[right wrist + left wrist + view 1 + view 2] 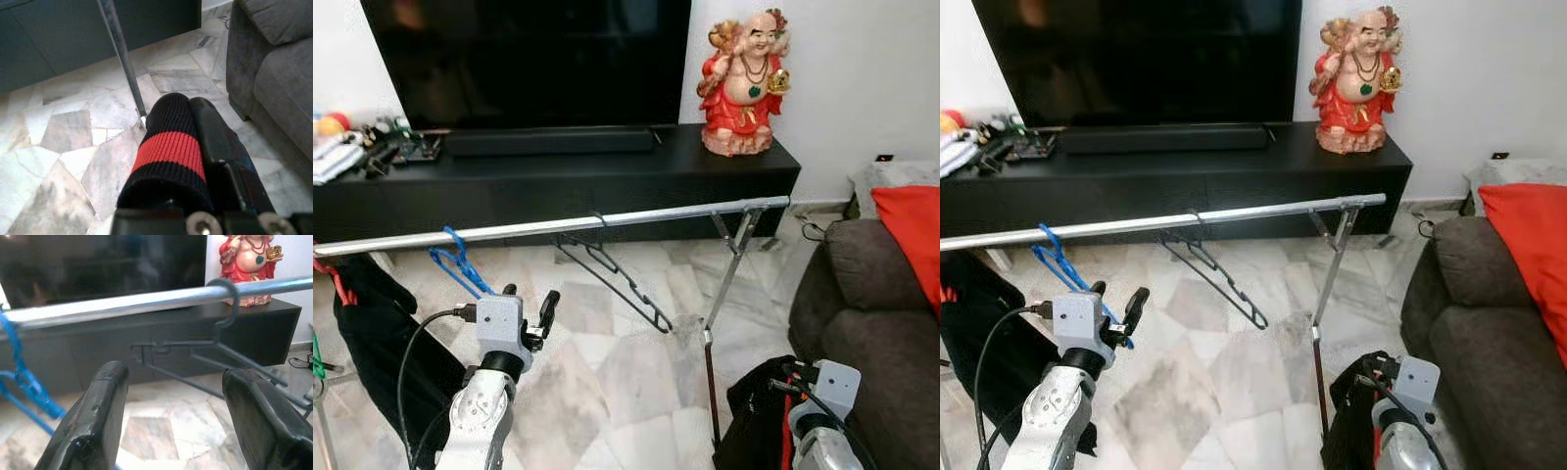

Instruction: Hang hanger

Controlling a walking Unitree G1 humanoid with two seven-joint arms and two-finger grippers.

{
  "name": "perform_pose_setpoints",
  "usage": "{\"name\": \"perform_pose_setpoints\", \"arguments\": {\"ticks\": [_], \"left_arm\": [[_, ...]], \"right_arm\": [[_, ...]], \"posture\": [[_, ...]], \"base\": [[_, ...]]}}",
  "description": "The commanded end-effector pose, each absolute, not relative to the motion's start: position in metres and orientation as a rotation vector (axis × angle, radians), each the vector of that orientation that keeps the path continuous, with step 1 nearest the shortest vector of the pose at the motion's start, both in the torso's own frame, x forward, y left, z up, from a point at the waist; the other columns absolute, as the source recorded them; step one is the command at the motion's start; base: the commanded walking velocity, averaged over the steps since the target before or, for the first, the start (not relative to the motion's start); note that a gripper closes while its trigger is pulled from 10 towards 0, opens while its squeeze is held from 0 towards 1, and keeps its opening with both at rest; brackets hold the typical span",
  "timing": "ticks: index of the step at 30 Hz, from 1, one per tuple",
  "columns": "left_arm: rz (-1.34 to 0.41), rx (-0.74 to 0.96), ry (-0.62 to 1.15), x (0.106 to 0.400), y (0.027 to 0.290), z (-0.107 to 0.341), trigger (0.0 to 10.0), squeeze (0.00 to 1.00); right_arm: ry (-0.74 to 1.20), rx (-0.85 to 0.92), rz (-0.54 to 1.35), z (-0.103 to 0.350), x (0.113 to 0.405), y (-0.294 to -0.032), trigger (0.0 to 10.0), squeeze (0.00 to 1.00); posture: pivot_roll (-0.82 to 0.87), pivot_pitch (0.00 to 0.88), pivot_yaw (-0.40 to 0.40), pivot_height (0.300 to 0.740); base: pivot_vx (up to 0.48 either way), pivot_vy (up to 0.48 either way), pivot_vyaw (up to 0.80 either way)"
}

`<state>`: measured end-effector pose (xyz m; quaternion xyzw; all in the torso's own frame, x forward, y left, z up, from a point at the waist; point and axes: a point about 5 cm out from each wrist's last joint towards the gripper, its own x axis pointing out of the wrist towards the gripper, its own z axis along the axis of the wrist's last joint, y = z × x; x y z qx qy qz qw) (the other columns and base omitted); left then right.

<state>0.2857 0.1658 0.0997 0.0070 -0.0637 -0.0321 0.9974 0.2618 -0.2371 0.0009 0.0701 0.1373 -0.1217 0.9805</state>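
a: where is the dark grey wire hanger (612,272) right now?

b: its hook sits over the long silver metal rail (558,226) of the clothes rack, roughly mid-rail, and its body tilts down toward the rack's slanted silver support leg (724,284). it hangs free, with nothing gripping it.

a: and the left gripper (530,311)?

b: raised below the rail, short of it. its two black fingers (93,426) stand spread apart with nothing between them. in the left wrist view the hanger's hook on the rail lies ahead of the gap, beyond the fingertips and apart from them.

a: anything else on that rail?

b: a blue plastic hanger (460,266), hooked on toward the robot's left, just beside the left gripper's fingers. whether they touch, i cannot tell.

a: the right gripper (195,142)?

b: low, near the foot of the support leg. its fingers are closed on a black knitted garment with a red stripe (168,152), which wraps over one finger in the right wrist view.

a: surroundings?

b: pale marble-patterned floor tiles (607,392), a low black tv cabinet (558,181) behind the rack with a red and gold laughing figurine (742,80) on its right end, and a grey fabric sofa (871,323) with an orange-red cushion (913,230) at the robot's right. dark clothing (372,323) hangs at the rail's left end.
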Motion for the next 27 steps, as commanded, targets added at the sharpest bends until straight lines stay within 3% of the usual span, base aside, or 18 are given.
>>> {"name": "perform_pose_setpoints", "arguments": {"ticks": [1,11,21,27], "left_arm": [[-0.080,0.024,-0.129,0.2859,0.1620,0.1012,10.0,0.00],[-0.066,0.035,-0.124,0.2821,0.1619,0.0990,10.0,0.00],[-0.073,0.031,-0.123,0.2838,0.1599,0.0993,10.0,0.00],[-0.088,0.029,-0.122,0.2846,0.1574,0.0991,10.0,0.00]], "right_arm": [[0.278,0.137,-0.255,0.0012,0.2608,-0.2415,10.0,0.00],[0.284,0.110,-0.223,0.0010,0.2617,-0.2384,10.0,0.00],[0.285,0.108,-0.211,0.0011,0.2632,-0.2366,10.0,0.00],[0.312,0.117,-0.232,-0.0022,0.2613,-0.2389,10.0,0.00]], "posture": [[0.00,0.014,0.021,0.740],[0.00,0.014,0.016,0.740],[0.00,0.002,0.019,0.740],[0.00,0.000,0.016,0.740]], "base": [[0.262,0.000,0.00],[0.052,0.000,0.00],[0.000,0.000,0.76],[0.000,0.000,0.00]]}}
